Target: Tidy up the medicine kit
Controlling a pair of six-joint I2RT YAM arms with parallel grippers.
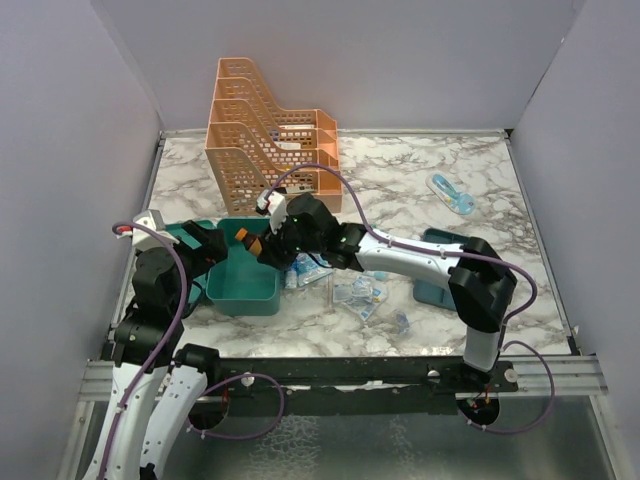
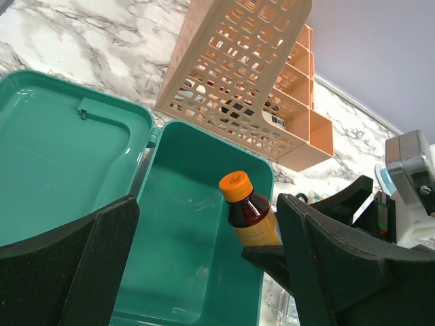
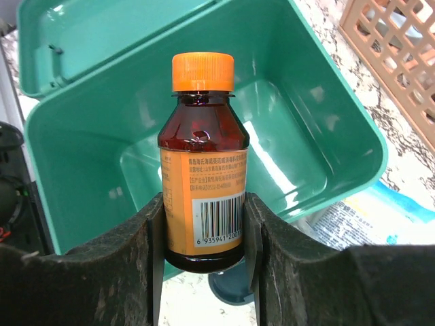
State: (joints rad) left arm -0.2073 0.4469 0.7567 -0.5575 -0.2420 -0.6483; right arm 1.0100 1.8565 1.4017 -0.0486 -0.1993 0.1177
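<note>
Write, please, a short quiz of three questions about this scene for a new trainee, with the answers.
1. True or false: the right gripper is shut on the brown bottle.
2. Choose one. The lid of the medicine kit is: A) latched shut; B) open; C) missing.
3. Fill in the gap: the left gripper holds nothing, and its jaws stand ____.
Key: 1 true; 2 B; 3 open.
</note>
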